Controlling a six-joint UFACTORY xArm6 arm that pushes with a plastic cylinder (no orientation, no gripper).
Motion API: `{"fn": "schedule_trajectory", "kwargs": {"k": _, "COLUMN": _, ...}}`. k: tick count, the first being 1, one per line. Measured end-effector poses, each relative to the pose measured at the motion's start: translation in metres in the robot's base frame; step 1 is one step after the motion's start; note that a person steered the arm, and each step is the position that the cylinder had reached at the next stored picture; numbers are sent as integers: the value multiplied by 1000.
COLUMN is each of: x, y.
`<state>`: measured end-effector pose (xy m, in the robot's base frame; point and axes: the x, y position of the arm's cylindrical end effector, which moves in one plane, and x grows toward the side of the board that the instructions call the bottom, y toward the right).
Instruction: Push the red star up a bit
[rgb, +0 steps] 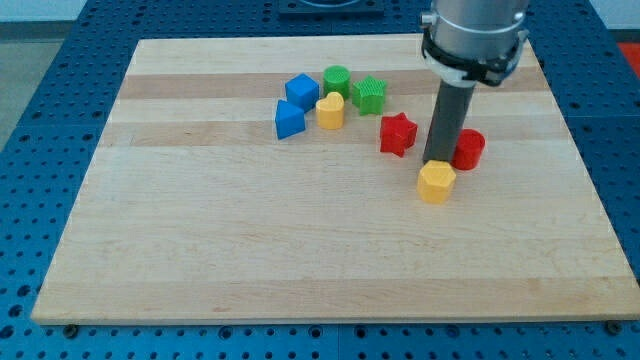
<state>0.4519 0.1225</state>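
The red star (397, 133) lies on the wooden board (250, 240), right of the middle. My tip (436, 160) stands to the star's right and slightly lower, a small gap away. The tip sits just behind a yellow hexagon block (436, 183), touching or nearly touching it. A red round block (469, 149) is right of the rod, partly hidden by it.
A cluster sits at the upper middle: a blue cube (301, 91), a blue wedge-like block (289, 120), a yellow heart (330, 111), a green cylinder (337, 80) and a green star-like block (369, 94). The board's right edge is well away from the red round block.
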Motion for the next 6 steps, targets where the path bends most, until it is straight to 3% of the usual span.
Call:
{"fn": "schedule_trajectory", "kwargs": {"k": 2, "x": 6, "y": -35}}
{"fn": "schedule_trajectory", "kwargs": {"k": 6, "x": -28, "y": -40}}
